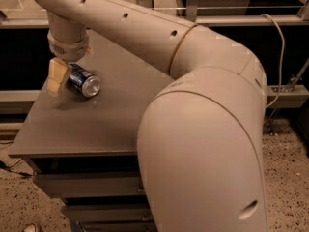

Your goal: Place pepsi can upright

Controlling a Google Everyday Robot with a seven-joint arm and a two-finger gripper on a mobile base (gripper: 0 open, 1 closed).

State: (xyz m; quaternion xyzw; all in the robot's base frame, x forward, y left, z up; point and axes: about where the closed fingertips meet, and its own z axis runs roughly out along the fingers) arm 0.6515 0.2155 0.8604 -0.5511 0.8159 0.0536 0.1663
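Observation:
The pepsi can (83, 79) lies on its side near the far left of the grey table top (96, 124). It is dark blue with white markings, and its silver end faces the front right. My gripper (58, 76) hangs down from the wrist (67, 45) at the can's left end, low over the table and right against the can. The arm reaches in from the right.
My arm's large elbow (203, 144) fills the right half of the view and hides that part of the table. Drawers (87, 182) sit under the table top. A cable (280, 57) hangs at the right, and a rail (231, 19) runs behind.

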